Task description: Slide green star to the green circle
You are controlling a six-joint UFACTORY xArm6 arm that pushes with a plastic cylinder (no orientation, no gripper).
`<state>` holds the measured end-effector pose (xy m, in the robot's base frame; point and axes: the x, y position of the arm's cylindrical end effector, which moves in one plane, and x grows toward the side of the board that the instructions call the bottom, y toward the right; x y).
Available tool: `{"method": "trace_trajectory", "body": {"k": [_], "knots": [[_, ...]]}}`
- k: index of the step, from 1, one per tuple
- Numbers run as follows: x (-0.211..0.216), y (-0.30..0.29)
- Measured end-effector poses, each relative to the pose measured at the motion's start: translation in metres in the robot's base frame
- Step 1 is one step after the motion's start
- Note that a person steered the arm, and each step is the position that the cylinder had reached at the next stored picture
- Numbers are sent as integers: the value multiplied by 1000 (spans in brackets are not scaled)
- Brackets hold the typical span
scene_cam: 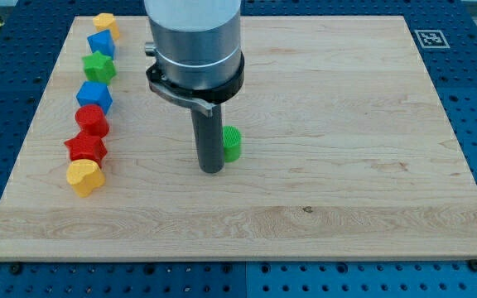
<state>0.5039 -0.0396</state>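
Green star [99, 66] sits in the left column, well apart from our tip [212, 170], which touches green circle [233, 144]. No jaws here. Star looks light and rigid; we'd push its left side.

green star [99, 65], green circle [233, 143], pale wood board [346, 165]

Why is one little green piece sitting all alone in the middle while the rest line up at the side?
Only that stands out. The green circle sits mid-board, touching or nearly touching my tip on its right. The other blocks, including the green star, form a column along the view's left. Nothing looks damaged or toppled.
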Motion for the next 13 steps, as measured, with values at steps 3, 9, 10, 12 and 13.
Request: {"method": "trace_trajectory", "body": {"k": [3,9,10,12,13], "knots": [[-43,20],[-301,-63],[-312,-70],[-313,-78],[-312,-97]]}}
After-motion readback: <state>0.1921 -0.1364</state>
